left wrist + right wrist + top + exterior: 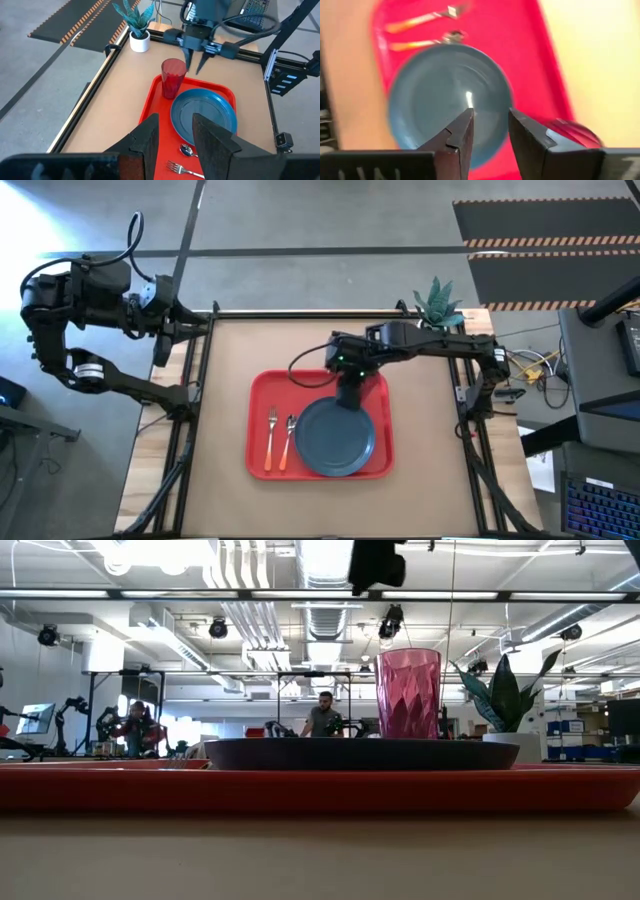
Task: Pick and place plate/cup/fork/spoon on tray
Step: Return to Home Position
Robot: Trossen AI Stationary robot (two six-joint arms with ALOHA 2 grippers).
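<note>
The red tray [262, 395] lies mid-table. On it lie the blue-grey plate [336, 438], the fork [271, 438] and the spoon [288, 440], side by side left of the plate. The dark red cup [172, 77] stands upright on the tray's far right part, beside the plate; it also shows in the low view [408, 692]. My right gripper [196, 60] is open and empty, above the tray, higher than the cup and just beside it. My left gripper [175, 135] is open and empty, beyond the table's far left corner.
A white pot with a green plant [437, 302] stands at the table's far right corner. The bare tabletop [430, 440] runs around the tray on all sides. People and other robot stations show in the room behind the table in the low view.
</note>
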